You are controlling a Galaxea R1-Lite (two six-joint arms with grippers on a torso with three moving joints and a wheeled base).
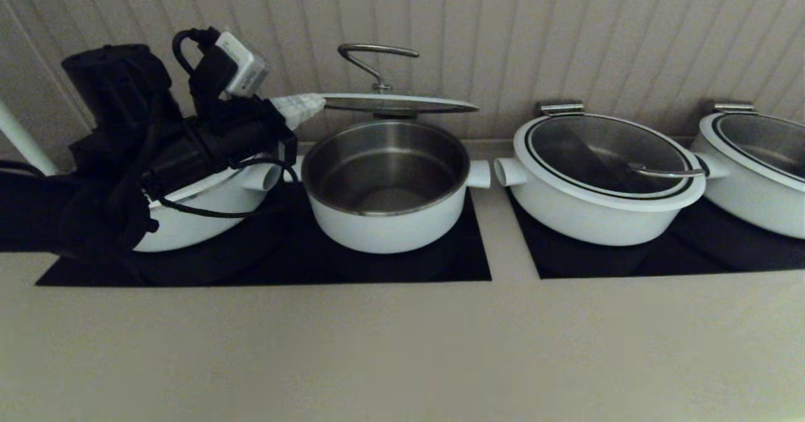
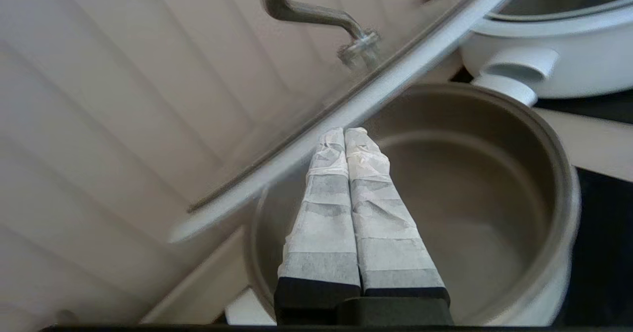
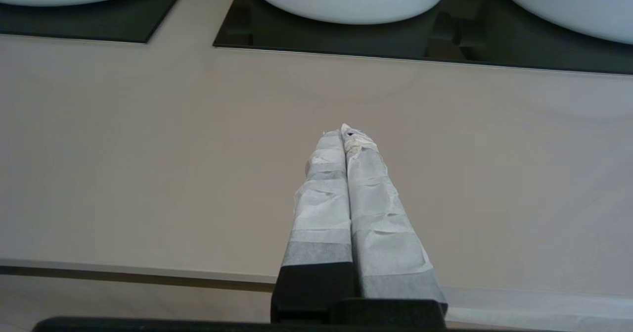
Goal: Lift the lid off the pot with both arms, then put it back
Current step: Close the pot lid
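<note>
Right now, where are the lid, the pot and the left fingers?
lid (image 1: 402, 103): head view, on its glass top.
pot (image 1: 383, 227): head view, on its white front wall.
left fingers (image 2: 326, 193): left wrist view, on one taped finger, at the lid's rim.

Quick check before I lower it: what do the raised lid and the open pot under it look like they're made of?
The lid, gripped at its rim by the left end effector, looks like clear glass with a white rim: the wall panelling shows through it. Its hook handle looks like polished steel. The pot seems glossy white-coated outside and brushed steel inside, with a dull grey sheen.
</note>
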